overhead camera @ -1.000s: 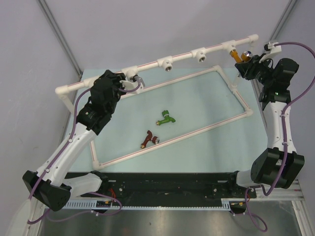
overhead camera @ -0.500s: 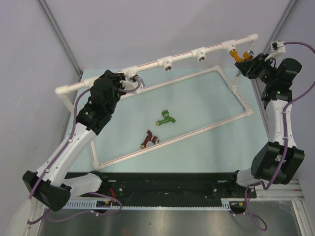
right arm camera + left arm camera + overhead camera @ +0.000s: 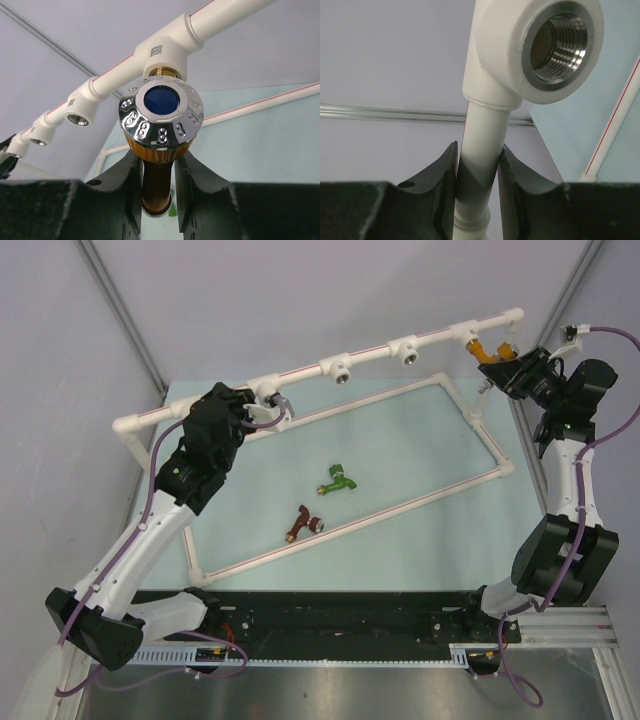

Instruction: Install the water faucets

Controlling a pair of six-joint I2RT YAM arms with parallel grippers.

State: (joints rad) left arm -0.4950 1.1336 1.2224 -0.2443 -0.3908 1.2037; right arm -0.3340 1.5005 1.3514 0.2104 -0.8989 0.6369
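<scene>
The orange-yellow water faucet (image 3: 161, 117), chrome-capped, sits with its brass thread in the rightmost tee (image 3: 162, 52) of the raised white pipe (image 3: 380, 350). My right gripper (image 3: 157, 172) is shut on its body; from above it is the right gripper (image 3: 503, 367) beside the orange-yellow faucet (image 3: 479, 349). The green faucet (image 3: 337, 481) and dark red-brown faucet (image 3: 303, 523) lie loose on the mat. My left gripper (image 3: 479, 167) is shut on the white pipe (image 3: 485, 130) just below an open threaded socket (image 3: 556, 44), at the pipe's left end (image 3: 268, 410).
Two more open silver-ringed sockets (image 3: 342, 372) (image 3: 409, 358) face forward along the raised pipe. A flat white pipe rectangle (image 3: 400, 506) lies on the light blue mat (image 3: 420, 455) around the loose faucets. Grey walls close in behind and beside.
My right wrist has turned, still gripping the orange-yellow faucet, so its chrome cap now faces another way. The left arm and loose faucets have not moved.
</scene>
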